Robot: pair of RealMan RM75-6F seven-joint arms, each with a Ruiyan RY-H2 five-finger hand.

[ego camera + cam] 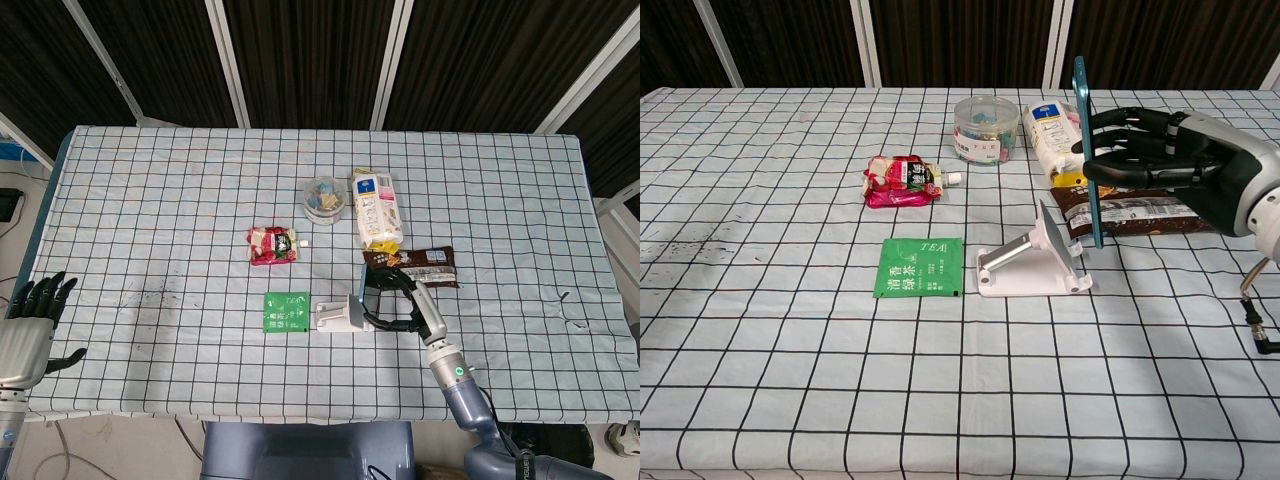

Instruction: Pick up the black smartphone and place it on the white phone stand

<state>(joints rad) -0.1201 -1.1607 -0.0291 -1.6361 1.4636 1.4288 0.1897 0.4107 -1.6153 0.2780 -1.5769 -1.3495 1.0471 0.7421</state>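
The right hand [1185, 165] grasps the black smartphone [1087, 150] upright and edge-on, its fingers [1120, 140] wrapped around the thin slab and reaching out toward the left. The phone hangs in the air just above and beside the tilted plate of the white phone stand [1032, 262], not resting on it. In the head view the same hand [400, 300] sits right against the stand [340, 315], with the phone [358, 293] between them.

The stand sits on the checked worktop [790, 380], with a green tea sachet [919, 266] just to its left. Behind the hand lies a dark brown snack packet [1130, 212], and further back a white and yellow snack bag [1065, 140] beside a round clear tub [985, 128] with small colourful pieces in it. A red pouch [900, 181] lies to the left of those, well apart from the stand.

The left hand [30, 325] shows only in the head view, at the near left corner of the worktop, released, fingers spread and pointing up, holding nothing
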